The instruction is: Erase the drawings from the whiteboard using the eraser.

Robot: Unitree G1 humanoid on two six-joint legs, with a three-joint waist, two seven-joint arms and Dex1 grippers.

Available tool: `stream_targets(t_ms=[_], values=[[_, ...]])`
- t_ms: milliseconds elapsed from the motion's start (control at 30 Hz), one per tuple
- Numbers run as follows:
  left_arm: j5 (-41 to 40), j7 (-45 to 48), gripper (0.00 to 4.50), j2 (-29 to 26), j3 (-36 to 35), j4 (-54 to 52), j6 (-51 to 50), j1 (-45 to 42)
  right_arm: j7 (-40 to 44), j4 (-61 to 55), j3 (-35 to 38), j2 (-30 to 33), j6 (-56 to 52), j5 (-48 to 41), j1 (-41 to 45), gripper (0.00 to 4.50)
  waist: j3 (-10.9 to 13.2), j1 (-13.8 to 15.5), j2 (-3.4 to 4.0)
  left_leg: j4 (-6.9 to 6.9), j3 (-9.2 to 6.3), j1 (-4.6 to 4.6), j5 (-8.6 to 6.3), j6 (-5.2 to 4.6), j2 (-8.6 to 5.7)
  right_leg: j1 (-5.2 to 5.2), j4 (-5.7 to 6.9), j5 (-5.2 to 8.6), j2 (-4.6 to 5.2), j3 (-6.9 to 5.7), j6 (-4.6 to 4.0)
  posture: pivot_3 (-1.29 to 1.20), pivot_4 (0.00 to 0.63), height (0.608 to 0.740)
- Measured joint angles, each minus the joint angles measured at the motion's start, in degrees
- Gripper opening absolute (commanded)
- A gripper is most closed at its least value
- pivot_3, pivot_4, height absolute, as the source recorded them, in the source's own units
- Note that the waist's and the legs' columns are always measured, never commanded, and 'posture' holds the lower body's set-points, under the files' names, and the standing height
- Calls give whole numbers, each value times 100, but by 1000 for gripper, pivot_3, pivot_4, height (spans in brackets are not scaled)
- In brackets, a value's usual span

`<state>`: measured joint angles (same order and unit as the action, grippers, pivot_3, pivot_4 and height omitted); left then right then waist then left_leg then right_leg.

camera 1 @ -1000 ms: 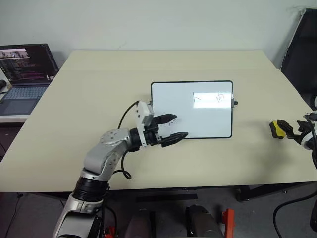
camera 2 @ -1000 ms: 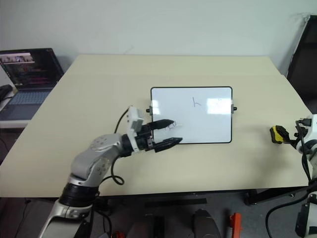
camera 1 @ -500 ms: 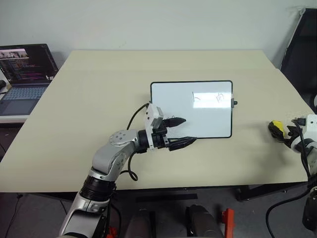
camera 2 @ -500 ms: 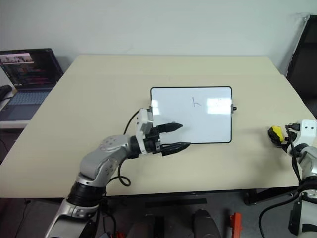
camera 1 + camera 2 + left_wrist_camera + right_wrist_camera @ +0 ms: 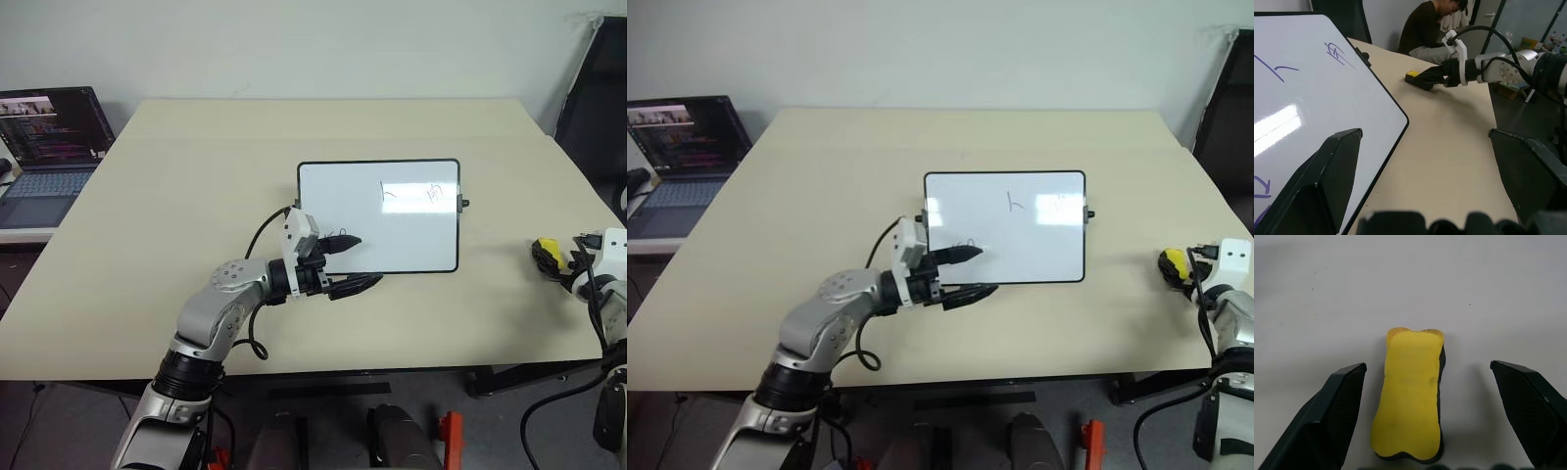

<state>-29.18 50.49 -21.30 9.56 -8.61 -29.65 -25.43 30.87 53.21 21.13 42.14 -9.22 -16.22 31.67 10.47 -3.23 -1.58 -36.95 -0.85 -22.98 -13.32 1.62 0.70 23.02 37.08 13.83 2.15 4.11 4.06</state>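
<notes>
- The right pincer (image 5: 1425, 421) is hovering released, its fingers straddling the eraser (image 5: 1409, 399) lying at the surface's (image 5: 196, 196) right edge, not touching it.
- The left pincer (image 5: 351, 262) is gaping over the whiteboard's (image 5: 379, 215) near-left corner.
- The drawings (image 5: 411, 195) are sitting unreadable near its far-right corner.

Eraser (image 5: 1409, 394) yellow, dark base; whiteboard (image 5: 392, 230) white, black frame; table (image 5: 176, 196) beige

Nothing can be read for sure. The whiteboard (image 5: 1005, 226) carries thin scribbles (image 5: 1016, 203), one shaped like a small "h". The laptop (image 5: 47, 157) screen shows lines of text too small to read.
</notes>
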Motion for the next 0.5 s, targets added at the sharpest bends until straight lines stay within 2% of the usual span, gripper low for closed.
stream_targets(t_ms=[267,300,500], values=[[2,-9,4500,2,0,-6,-23,17,-89,92,-1,-32,41,50,32,1164,0,0,0,0,0,0,0,0,0,0,0,0,0,0,0,0,150,740],[2,-9,4500,2,0,-8,-24,16,-92,92,0,-32,49,50,33,1011,0,0,0,0,0,0,0,0,0,0,0,0,0,0,0,0,150,740],[5,-3,4500,1,0,-10,-34,16,-78,-76,38,-93,41,-57,5,1006,0,-3,1,0,0,0,0,0,0,0,0,0,0,0,0,0,150,740]])
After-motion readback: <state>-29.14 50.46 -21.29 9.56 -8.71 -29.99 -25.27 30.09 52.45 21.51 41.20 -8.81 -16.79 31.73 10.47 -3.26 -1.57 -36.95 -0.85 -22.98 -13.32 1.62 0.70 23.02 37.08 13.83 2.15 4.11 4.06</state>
